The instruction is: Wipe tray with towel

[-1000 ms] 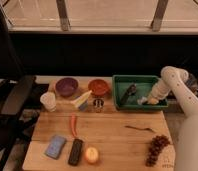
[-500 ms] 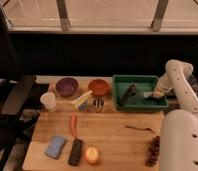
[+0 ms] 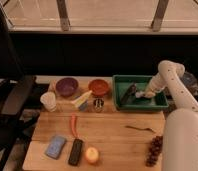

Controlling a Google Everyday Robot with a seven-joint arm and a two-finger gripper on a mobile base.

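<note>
The green tray [image 3: 117, 95] stands at the back right of the wooden table. A rumpled grey cloth, the towel [image 3: 130, 93], lies inside it toward the left. My gripper [image 3: 147, 93] reaches down into the tray from the right, just right of the towel and low over the tray floor. It is shut, and I cannot tell whether it grips an edge of the towel. The white arm [image 3: 168, 75] bends above the tray's right end.
A purple bowl [image 3: 67, 86], an orange bowl [image 3: 98, 86], a white cup [image 3: 48, 101] and a small can [image 3: 98, 104] stand left of the tray. Nearer lie a red chili [image 3: 73, 125], a blue sponge [image 3: 56, 146], an orange fruit [image 3: 92, 155] and grapes [image 3: 154, 149]. A chair [image 3: 12, 100] is at left.
The gripper has shifted slightly left inside the tray, toward the towel. The arm's big lower link now fills more of the lower right corner.
</note>
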